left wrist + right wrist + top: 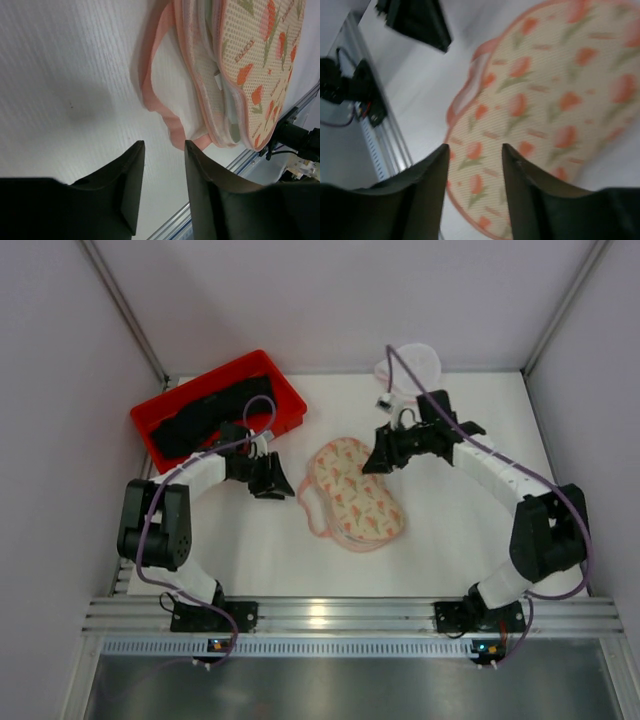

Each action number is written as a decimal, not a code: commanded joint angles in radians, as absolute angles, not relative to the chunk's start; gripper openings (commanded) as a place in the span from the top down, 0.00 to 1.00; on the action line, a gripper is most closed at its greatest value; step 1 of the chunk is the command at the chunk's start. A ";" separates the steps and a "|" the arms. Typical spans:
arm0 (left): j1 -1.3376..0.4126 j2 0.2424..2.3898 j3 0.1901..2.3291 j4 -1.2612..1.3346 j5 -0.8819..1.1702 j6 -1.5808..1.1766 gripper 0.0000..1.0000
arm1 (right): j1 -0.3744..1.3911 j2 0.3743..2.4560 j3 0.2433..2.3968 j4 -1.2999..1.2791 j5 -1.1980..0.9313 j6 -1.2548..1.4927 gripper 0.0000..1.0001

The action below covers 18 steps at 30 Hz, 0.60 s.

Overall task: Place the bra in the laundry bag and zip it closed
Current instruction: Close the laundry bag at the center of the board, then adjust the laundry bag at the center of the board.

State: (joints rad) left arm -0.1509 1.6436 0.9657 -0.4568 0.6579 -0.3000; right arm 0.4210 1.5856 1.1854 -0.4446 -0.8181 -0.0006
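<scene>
**Back left in the red bin, the bra lies untouched; both grippers parted and empty**

At the back left of the table (pixel 450 530) I see the bra (pixel 205 415), a plain black soft heap that fills most of the red bin (pixel 287 412). From above I can make out no straps or cups, only dark folds. Another item is well apart from it, at the table's back edge, right of centre. It is a small, round, pale pouch, see-through, with a faint pink rim.

Between the two, in mid-table, lies the laundry bag, a peach patterned piece (pixel 355 498) with pink trim, printed with orange tulips. My left wrist view shows its layered edge and a loose pink loop.

My left gripper (pixel 272 480) hangs just beside that piece's left edge, fingers moderately apart with nothing between them. My right gripper (pixel 382 458) hovers at its far right end, fingers likewise parted and empty. That wrist view is blurred. The left arm (pixel 200 472) reaches in front of the bin, and its wrist overlaps the bin's near right corner, so that end of the bra is partly hidden from above.

The bra's long axis follows the bin, slanting from near left to far right. The peach piece slants the other way, from far left to near right. The round pouch shows no long axis.
</scene>
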 commanded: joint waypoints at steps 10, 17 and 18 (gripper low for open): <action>-0.313 1.857 1.075 -0.255 0.632 -0.413 0.65 | 0.153 1.574 0.878 -0.276 -0.600 0.011 0.85; -0.330 1.927 1.209 -0.238 0.617 -0.390 0.62 | 0.190 1.603 0.853 -0.252 -0.721 -0.017 0.85; -0.330 1.915 1.207 -0.244 0.615 -0.373 0.57 | 0.199 1.598 0.850 -0.244 -0.745 -0.014 0.85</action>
State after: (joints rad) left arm -0.3275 1.9312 1.1683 -0.2867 0.6308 -0.3977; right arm 0.1703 1.6173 0.8383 -0.3370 -0.6537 0.0040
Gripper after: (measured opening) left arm 0.410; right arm 0.148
